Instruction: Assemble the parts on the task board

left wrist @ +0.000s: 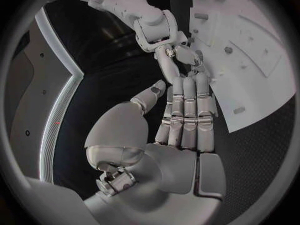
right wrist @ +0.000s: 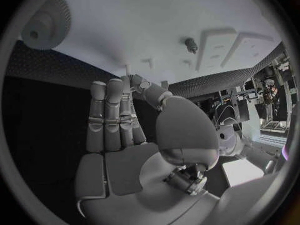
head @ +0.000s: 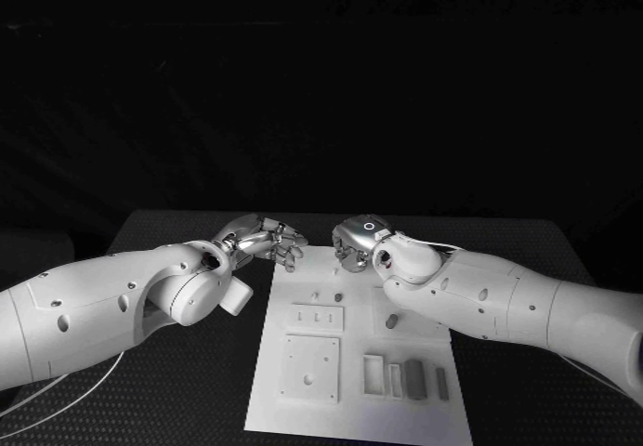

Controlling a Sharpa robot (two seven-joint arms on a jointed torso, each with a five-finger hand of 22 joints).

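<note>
Both hands at far end of task board (head: 308, 409): left hand (head: 261, 240) at far left corner, right hand (head: 360, 243) over far edge. Left empty, right pinching a small white piece, fingers straight, pressed side by side. Grey parts (head: 415, 379) lie at near right of board, long axes toward robot, right arm nearer.

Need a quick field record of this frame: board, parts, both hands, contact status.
board: white task board flat on the black table, long side running away from the robot
parts: grey pieces in a row near the board's near right corner
left hand: at the board's far left edge, fingers extended together in the left wrist view, holding nothing
right hand: over the board's far end, fingers straight, holding a small white piece
contact: cannot tell if either hand touches the board
</note>
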